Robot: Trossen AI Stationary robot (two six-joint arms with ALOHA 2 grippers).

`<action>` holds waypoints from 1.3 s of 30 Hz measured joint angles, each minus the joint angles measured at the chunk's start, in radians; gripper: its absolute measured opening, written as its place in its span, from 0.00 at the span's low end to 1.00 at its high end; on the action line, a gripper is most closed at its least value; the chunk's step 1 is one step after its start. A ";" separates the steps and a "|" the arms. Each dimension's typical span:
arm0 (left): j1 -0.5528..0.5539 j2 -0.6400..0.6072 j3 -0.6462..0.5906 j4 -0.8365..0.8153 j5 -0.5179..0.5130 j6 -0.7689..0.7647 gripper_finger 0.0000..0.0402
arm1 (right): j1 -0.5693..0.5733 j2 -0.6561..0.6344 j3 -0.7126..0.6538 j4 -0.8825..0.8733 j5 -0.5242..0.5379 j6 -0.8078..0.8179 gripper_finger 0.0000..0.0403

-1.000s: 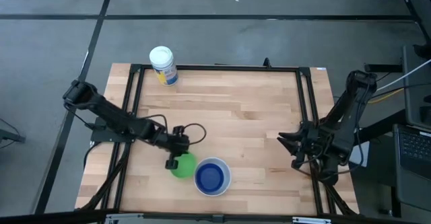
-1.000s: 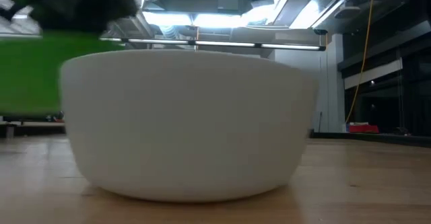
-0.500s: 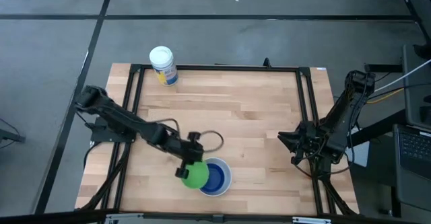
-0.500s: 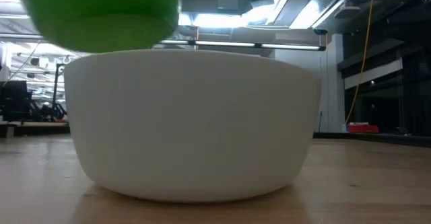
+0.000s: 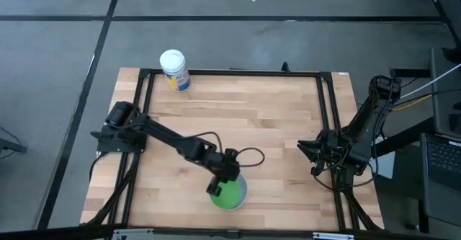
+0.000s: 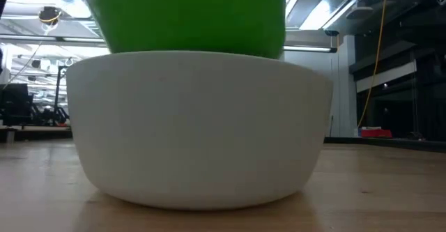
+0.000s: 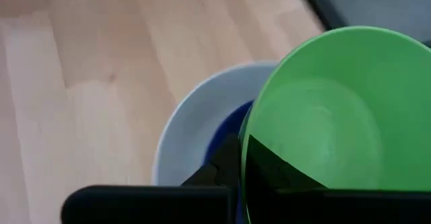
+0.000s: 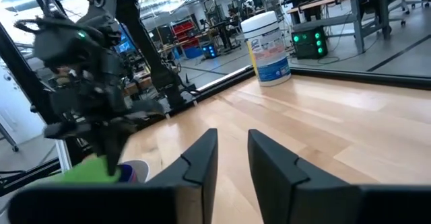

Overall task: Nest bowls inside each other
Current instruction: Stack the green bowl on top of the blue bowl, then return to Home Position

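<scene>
The white bowl (image 6: 195, 127) stands on the wooden table near its front edge, with the dark blue bowl (image 7: 227, 128) nested inside it. The green bowl (image 5: 230, 195) hangs over the white bowl's mouth, and my left gripper (image 5: 216, 188) is shut on it. In the low view the green bowl (image 6: 188, 16) shows above the white rim, its bottom hidden behind that rim. My right gripper (image 5: 306, 151) waits at the table's right side, open, with nothing between its fingers (image 8: 202, 153). My left gripper pinches the green bowl's rim (image 7: 246, 153) on the side nearest the arm. One finger (image 7: 225, 163) is outside the wall and the other is inside the bowl. The fingers slant down from the table's left. The bowl is tilted; whether it touches the bowls below, I cannot tell.
A white cylindrical container (image 5: 175, 70) with a yellow and blue label stands at the table's far left corner. A black frame (image 5: 230, 73) runs around the tabletop. Bare wood lies between the bowls and the container.
My left gripper has carried the green bowl toward the table's right edge and slightly up. The bowl has gone from beside the white bowl to over its mouth and now covers the dark blue bowl in the high view.
</scene>
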 joint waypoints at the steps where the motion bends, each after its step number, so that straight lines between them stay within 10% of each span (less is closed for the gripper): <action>1: 0.011 0.008 -0.001 -0.007 0.008 0.006 0.00 | 0.000 0.000 0.000 0.000 0.000 0.000 0.21; 10: 0.055 0.031 -0.069 -0.014 0.052 0.073 0.05 | 0.000 0.000 0.000 0.002 0.000 -0.016 0.22; 23: 0.064 -0.027 -0.050 -0.013 0.062 -0.006 0.39 | 0.001 0.000 0.000 0.001 0.000 -0.008 0.26; 30: 0.129 -0.284 -0.020 0.084 -0.211 0.175 0.40 | 0.011 -0.002 -0.053 -0.004 0.000 0.023 0.27; 39: 0.433 -0.773 -0.355 0.178 0.001 0.087 0.33 | 0.201 -0.034 -0.075 -0.406 0.000 0.350 0.20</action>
